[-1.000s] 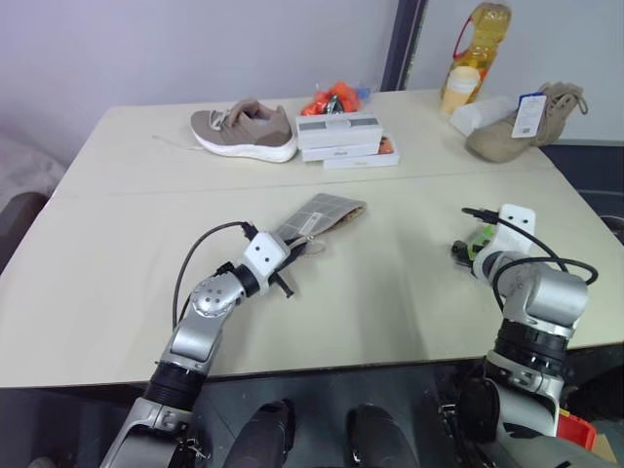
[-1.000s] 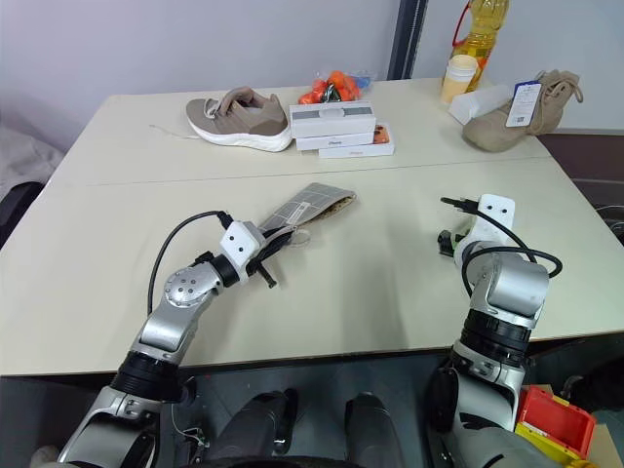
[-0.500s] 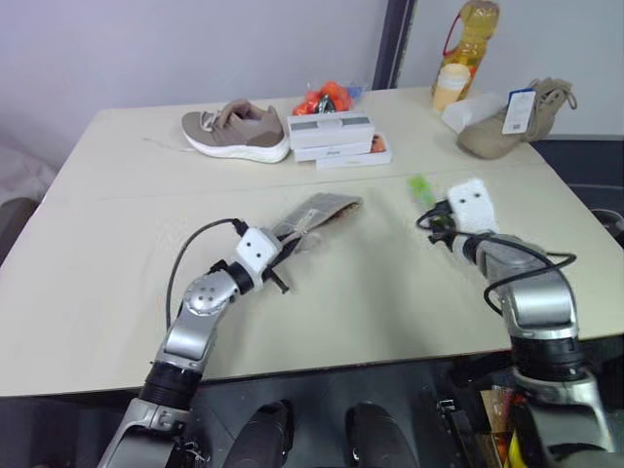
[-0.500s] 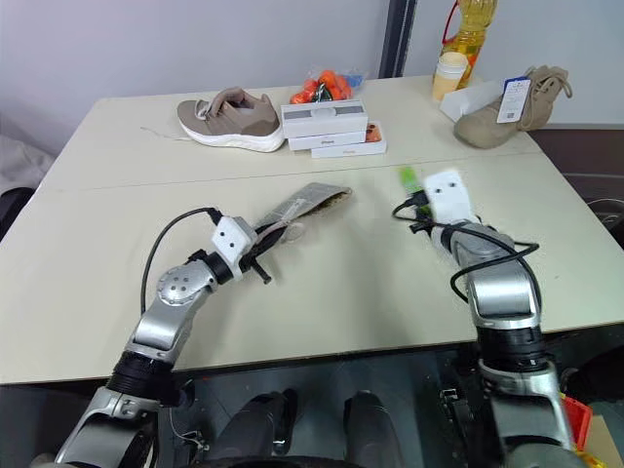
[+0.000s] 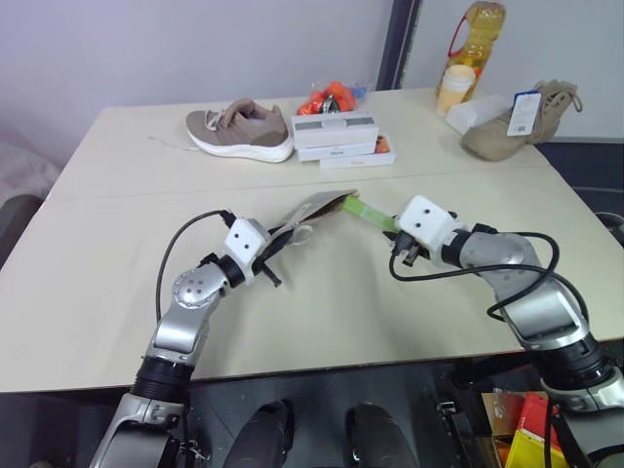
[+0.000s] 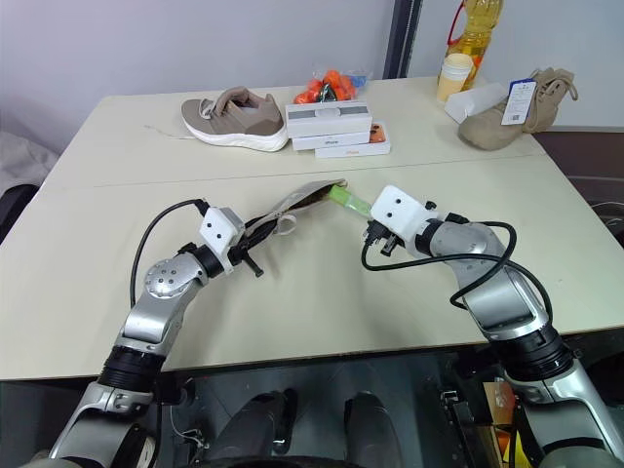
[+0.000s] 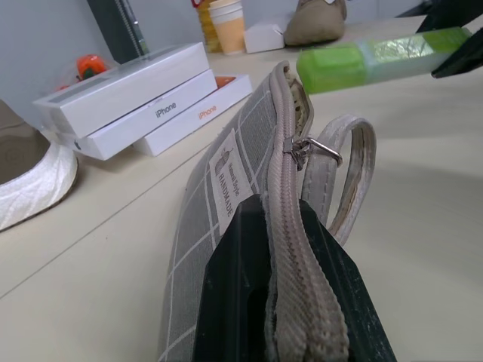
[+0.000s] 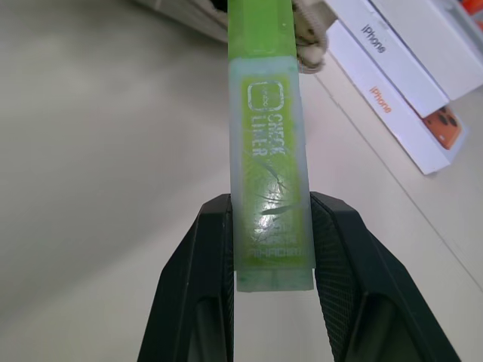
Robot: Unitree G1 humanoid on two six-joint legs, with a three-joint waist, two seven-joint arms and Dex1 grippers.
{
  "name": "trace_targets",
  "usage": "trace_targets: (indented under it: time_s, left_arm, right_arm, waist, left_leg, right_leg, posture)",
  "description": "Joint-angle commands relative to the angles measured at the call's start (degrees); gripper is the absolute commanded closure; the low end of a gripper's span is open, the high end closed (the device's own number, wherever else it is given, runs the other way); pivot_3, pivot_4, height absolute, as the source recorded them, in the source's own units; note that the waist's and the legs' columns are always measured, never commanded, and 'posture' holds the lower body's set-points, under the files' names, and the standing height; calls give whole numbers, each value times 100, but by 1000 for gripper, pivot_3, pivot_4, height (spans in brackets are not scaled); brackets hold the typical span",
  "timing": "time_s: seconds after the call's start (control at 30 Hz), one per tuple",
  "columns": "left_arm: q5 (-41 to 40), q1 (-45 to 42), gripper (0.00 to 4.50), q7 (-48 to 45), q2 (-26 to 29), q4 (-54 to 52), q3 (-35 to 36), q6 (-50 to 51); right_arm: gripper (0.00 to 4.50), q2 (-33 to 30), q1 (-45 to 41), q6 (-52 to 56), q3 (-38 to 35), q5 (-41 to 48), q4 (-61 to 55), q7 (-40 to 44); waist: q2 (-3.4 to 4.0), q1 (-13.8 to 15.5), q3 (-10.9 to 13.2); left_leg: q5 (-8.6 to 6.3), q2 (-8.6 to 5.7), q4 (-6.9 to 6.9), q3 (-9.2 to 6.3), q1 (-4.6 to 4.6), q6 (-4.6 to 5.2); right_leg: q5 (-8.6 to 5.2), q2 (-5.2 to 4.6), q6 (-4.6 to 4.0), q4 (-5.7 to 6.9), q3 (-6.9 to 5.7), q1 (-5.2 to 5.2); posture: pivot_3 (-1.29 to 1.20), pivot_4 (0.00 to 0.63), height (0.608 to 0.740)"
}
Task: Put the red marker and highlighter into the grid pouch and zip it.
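Pinching the stiff, light highlighter (image 8: 270, 143) by its tail, the right gripper (image 8: 268, 249) is aiming its tip at the mouth of the pouch (image 7: 226, 188), while the left gripper (image 7: 283, 302) is clamping the pouch's soft, floppy zipper edge.

Stacked white iPhone boxes (image 5: 338, 136) at far centre of beige table (image 5: 97, 263). Tan sneaker (image 5: 240, 130) just left of boxes, sole white. Orange-red bundle (image 5: 331, 97) directly behind boxes. Well right of boxes: yellow oil bottle (image 5: 470, 39), paper cup (image 5: 451, 89) before it, tan boot (image 5: 526, 115) with hanging tag, white carton (image 5: 476, 112) beside boot.
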Motion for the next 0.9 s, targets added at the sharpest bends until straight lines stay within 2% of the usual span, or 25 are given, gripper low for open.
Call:
trace_targets:
  time_s: [0.03, 0.3, 0.5, 0.63, 0.8, 0.83, 0.9]
  left_arm:
    - [-110, -18, 4500, -101, 3, -341, -16, -31]
    - [17, 141, 4500, -563, 262, -523, -308, -198]
    - [-47, 82, 4500, -1173, 499, -634, -561, -323]
    - [-63, 34, 4500, -1444, 570, -653, -651, -363]
    - [-71, 59, 4500, -1531, 630, -674, -598, -370]
    - [-75, 61, 4500, -1523, 629, -675, -582, -360]
    - [-97, 87, 4500, -1469, 618, -690, -533, -322]
  right_arm:
    - [3642, -87, -32, -175, 37, -152, -279, 84]
    - [3642, -264, -134, -521, 381, -473, -433, 491]
    - [3642, -743, -440, -1830, 1168, -1230, -535, 1263]
    - [3642, -624, -731, -2450, 1460, -1671, -292, 1436]
    - [3642, -349, -895, -2614, 1419, -1835, -52, 1548]
    - [2586, -322, -895, -2627, 1385, -1852, -25, 1571]
    - [1720, -284, -867, -2646, 1262, -1828, -19, 1568]
  waist:
    - [0, 0, 0]
    - [0, -4, 0]
    - [0, -10, 1]
    - [0, -9, 1]
    - [-2, -6, 1]
    - [-2, -6, 1]
    - [-2, -6, 1]
  left_leg:
    - [0, 0, 0, 0, 0, 0]
    - [0, 1, -2, -1, 0, 0]
    - [0, 0, -1, 1, 0, 0]
    - [-1, 2, -2, 0, 0, -1]
    - [0, 2, -1, 0, 0, -1]
    - [-1, 2, -1, 0, 0, -1]
    - [-1, 1, -1, 0, 0, -1]
  right_leg:
    - [0, 0, 0, 0, 0, 0]
    - [0, -5, 0, 0, 0, -1]
    - [0, -6, 0, -2, 0, -1]
    - [0, -5, 0, -2, -1, -2]
    - [0, -7, -1, -3, 0, -1]
    - [0, -8, 0, -3, 0, -1]
    - [0, -8, 0, -3, 1, -1]
  posture:
    - [0, 150, 740]
    - [0, 150, 740]
    - [0, 150, 740]
    - [0, 150, 740]
    - [0, 150, 740]
    - [0, 150, 740]
    - [0, 150, 740]
